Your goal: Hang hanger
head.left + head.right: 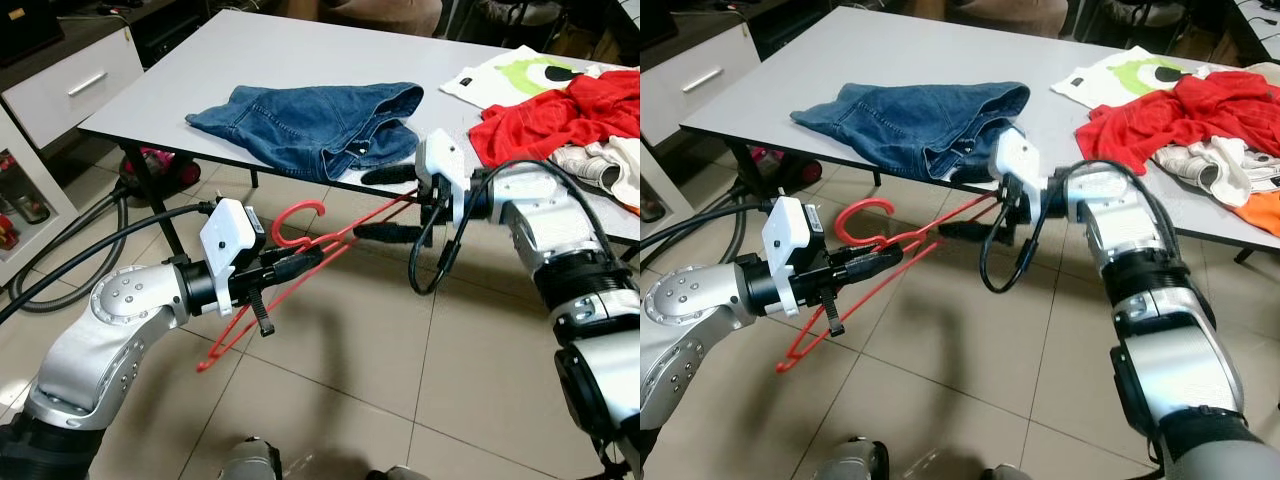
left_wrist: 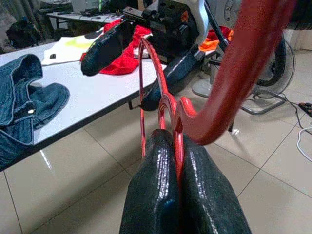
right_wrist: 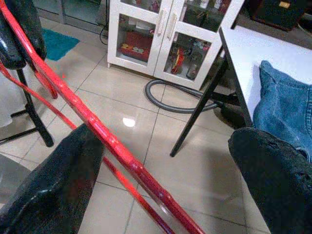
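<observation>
Red hanger held in the air over the tiled floor, just off the counter's front edge; my left claw is clamped on its neck below the hook, my right claw spread wide, one finger touching a hanger bar; jeans on counter front edge

A: I log a glossy red plastic hanger, a blue denim garment.
B: I add a white tabletop, a red crumpled shirt, beige floor tiles.
</observation>
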Controlling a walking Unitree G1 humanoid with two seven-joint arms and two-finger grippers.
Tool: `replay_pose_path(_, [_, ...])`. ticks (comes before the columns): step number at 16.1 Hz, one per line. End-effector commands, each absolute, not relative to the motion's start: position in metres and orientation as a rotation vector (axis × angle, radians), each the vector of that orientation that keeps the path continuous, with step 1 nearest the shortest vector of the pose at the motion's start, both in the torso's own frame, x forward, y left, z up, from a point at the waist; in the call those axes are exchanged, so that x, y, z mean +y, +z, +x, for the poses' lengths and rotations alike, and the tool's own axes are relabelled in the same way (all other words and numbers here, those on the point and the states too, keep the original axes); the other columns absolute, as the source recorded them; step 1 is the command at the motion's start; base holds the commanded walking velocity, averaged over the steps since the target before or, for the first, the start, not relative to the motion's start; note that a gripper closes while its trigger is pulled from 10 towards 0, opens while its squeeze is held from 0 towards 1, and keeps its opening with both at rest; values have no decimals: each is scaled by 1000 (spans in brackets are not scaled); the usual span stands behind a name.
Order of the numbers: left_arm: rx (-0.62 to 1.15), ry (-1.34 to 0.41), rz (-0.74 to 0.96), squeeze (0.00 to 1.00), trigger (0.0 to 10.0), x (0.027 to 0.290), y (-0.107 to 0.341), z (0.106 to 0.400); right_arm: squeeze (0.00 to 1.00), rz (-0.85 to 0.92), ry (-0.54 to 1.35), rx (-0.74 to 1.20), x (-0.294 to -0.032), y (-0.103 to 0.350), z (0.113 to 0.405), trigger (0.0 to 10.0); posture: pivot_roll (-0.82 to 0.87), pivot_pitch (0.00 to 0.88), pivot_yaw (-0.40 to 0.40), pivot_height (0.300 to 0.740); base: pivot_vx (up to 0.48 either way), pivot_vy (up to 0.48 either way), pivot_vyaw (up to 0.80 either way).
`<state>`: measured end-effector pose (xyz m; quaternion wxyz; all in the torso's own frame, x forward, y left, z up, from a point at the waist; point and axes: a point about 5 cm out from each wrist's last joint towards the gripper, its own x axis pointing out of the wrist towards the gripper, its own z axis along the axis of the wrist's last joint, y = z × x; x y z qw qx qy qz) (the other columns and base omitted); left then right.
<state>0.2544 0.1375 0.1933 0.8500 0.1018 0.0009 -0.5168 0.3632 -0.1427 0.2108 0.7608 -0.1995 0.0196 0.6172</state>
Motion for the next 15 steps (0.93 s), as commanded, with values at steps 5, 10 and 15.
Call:
replay_pose_path(5, [-7,-1116,241,0,10000,134,193,250,0,-420,1313,-64,-136,232,370,10000,126,64,-2,740,0,0,0])
replay_pose_path(10, [-9,-1115,234,0,10000,132,192,249,0,-193,1179,-174,-145,259,382,10000,120,73,-5,740,0,0,0])
replay_pose_path(15, [-1,-1113,231,0,10000,132,188,248,0,-205,1202,-126,-164,254,378,10000,117,79,-5,740,0,0,0])
